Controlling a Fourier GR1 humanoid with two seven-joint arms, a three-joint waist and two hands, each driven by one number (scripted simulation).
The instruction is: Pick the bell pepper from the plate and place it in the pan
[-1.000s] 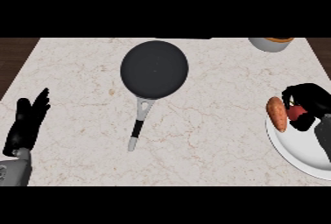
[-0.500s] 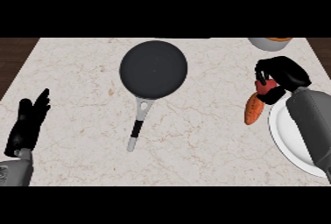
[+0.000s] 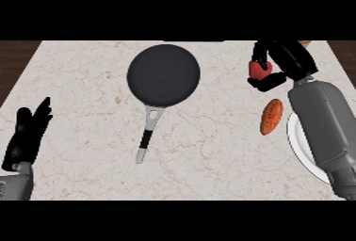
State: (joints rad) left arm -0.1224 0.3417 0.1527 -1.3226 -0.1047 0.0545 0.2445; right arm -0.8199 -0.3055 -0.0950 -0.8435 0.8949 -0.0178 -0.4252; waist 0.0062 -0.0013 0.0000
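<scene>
Two hands are in play. At the far left the left hand (image 3: 26,136) is parked near the bench (image 3: 208,160) edge, fingers straight and up. Next comes the black pan (image 3: 164,74), handle pointing down the marble. An orange vegetable (image 3: 271,116) lies beside the white plate (image 3: 300,146). Up right, the red bell pepper (image 3: 259,69) is held in the curled right hand (image 3: 278,63), clear of the plate. A leftward carry over the pan is called for, release saved for above its middle.

Right hand (image 3: 278,63) at upper right, grey forearm stretched up from the lower right edge, fingers apparently curled round something red, left hand (image 3: 28,134) resting open at left edge, fingers up
</scene>
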